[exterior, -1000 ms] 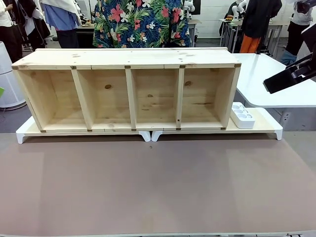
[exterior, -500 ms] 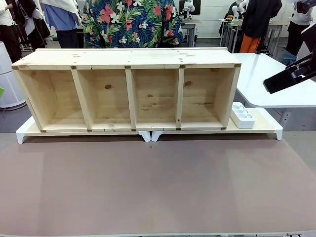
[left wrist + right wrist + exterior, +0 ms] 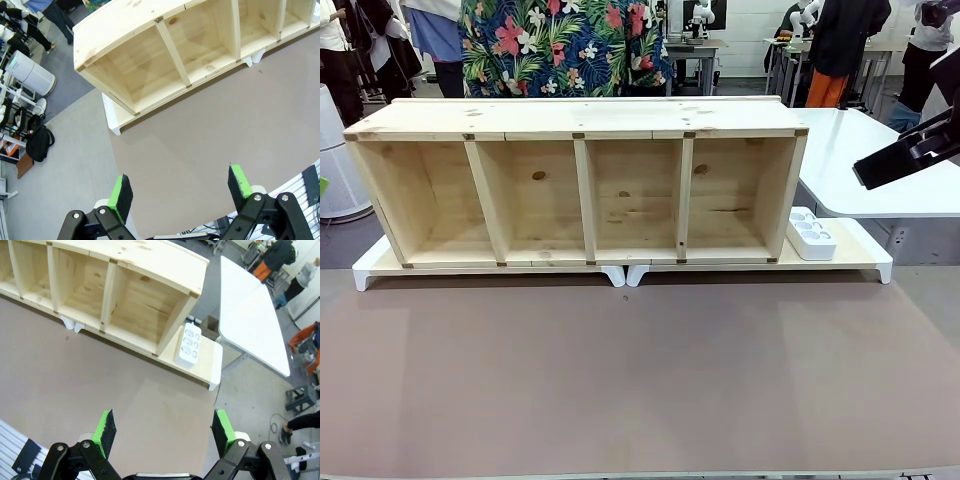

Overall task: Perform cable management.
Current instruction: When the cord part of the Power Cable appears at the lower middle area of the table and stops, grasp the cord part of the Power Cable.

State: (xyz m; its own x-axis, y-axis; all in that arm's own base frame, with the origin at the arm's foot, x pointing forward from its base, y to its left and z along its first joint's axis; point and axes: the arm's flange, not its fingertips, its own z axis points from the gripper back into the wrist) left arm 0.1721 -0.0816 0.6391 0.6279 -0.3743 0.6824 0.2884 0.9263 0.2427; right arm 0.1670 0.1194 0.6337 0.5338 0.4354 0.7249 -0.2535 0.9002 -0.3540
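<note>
The cable is out of view. My left gripper (image 3: 180, 190) hangs open high above the left front of the brown table mat (image 3: 200, 135), nothing between its green pads (image 3: 121, 196). My right gripper (image 3: 164, 427) is open too, above the mat's right front, with nothing held. The wooden shelf (image 3: 580, 120) lies on its side across the far half of the table, its compartments empty and facing me. It also appears in the wrist views (image 3: 150, 55) (image 3: 125, 290). A small white power strip (image 3: 810, 232) (image 3: 188, 344) rests beside the shelf's right end.
The shelf stands on low white risers (image 3: 855, 258). A person in a flowered shirt (image 3: 560, 45) stands behind the shelf. A white table (image 3: 880, 170) adjoins at the right. A black arm part (image 3: 910, 155) juts in from the right edge.
The person in the flowered shirt has stepped toward the left behind the shelf. Both arms and the shelf have stayed still.
</note>
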